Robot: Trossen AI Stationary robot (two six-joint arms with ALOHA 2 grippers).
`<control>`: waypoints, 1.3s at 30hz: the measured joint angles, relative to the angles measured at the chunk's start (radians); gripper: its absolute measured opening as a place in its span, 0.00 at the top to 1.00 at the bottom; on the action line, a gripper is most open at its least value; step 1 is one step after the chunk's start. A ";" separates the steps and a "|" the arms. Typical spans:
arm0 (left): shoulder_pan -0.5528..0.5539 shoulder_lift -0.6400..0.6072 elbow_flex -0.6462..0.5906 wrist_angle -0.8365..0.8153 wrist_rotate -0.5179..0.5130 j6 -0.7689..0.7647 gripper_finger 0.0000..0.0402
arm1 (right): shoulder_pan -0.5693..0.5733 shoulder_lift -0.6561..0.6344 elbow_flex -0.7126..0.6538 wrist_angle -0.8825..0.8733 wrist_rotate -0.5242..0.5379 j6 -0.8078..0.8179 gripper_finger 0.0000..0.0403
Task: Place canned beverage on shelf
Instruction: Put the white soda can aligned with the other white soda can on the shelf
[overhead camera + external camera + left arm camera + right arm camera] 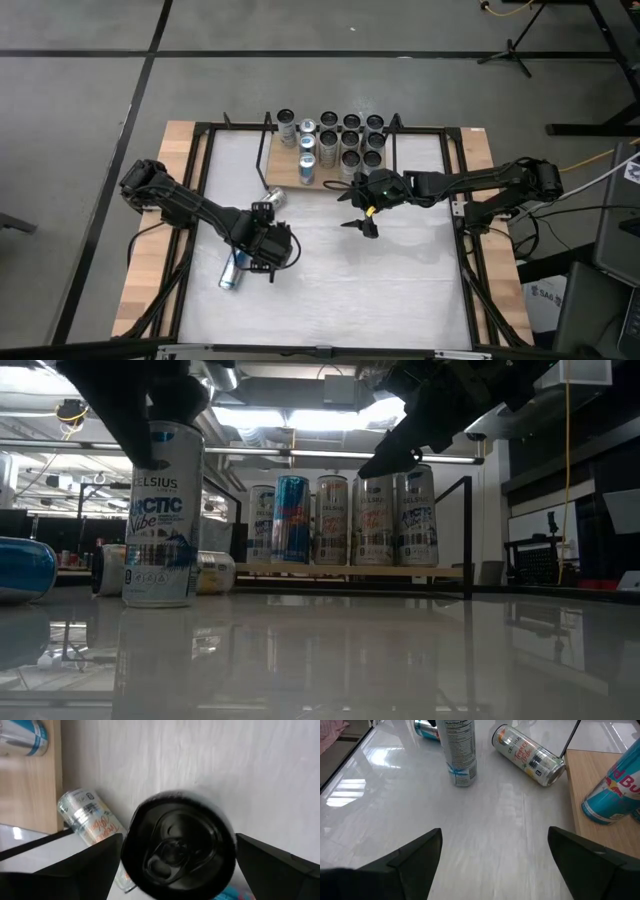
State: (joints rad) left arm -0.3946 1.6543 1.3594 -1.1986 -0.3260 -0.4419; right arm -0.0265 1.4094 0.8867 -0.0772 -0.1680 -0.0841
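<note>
I've got the left gripper [262, 248] hanging right over the upright can [162, 512] on the white tabletop [400, 270], fingers spread wide either side of its black lid, nothing gripped yet. I want to drop straight down, keep the can centred, and close low on the body so it doesn't tip. The right gripper [362, 222] is released too, hovering just in front of the shelf [282, 172], already crowded with cans. A free slot looks to be at its left end, though I can't be sure.
</note>
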 joint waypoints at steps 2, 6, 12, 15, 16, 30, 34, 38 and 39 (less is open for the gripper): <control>0.000 0.000 0.000 0.024 0.000 0.000 0.08 | 0.000 0.000 0.000 0.000 0.000 0.000 0.13; 0.000 0.000 0.000 0.060 0.002 0.000 0.08 | 0.000 0.000 0.000 0.000 0.000 0.000 0.13; 0.000 0.000 0.000 0.051 0.002 -0.020 0.09 | 0.000 0.000 0.000 -0.001 0.000 0.000 0.13; 0.000 0.000 0.000 0.037 0.014 -0.023 0.11 | 0.000 0.000 0.000 -0.001 0.000 0.000 0.13; 0.000 0.000 0.000 0.038 0.020 -0.025 0.12 | 0.000 0.000 0.000 -0.001 0.000 0.000 0.13; 0.020 -0.001 0.002 0.043 0.047 -0.049 0.39 | 0.000 0.000 0.001 -0.001 0.000 0.000 0.13; 0.052 0.000 0.016 0.037 0.081 -0.045 0.40 | 0.000 0.000 0.001 -0.001 0.000 0.000 0.13; 0.099 0.004 0.068 0.035 0.094 -0.001 0.40 | 0.000 0.000 0.001 -0.001 0.000 0.000 0.13; 0.112 0.003 0.090 0.030 0.094 0.017 0.40 | 0.000 0.000 0.001 -0.001 0.000 0.000 0.13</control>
State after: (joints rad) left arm -0.2824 1.6577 1.4490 -1.1685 -0.2321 -0.4248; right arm -0.0265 1.4094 0.8875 -0.0779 -0.1680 -0.0845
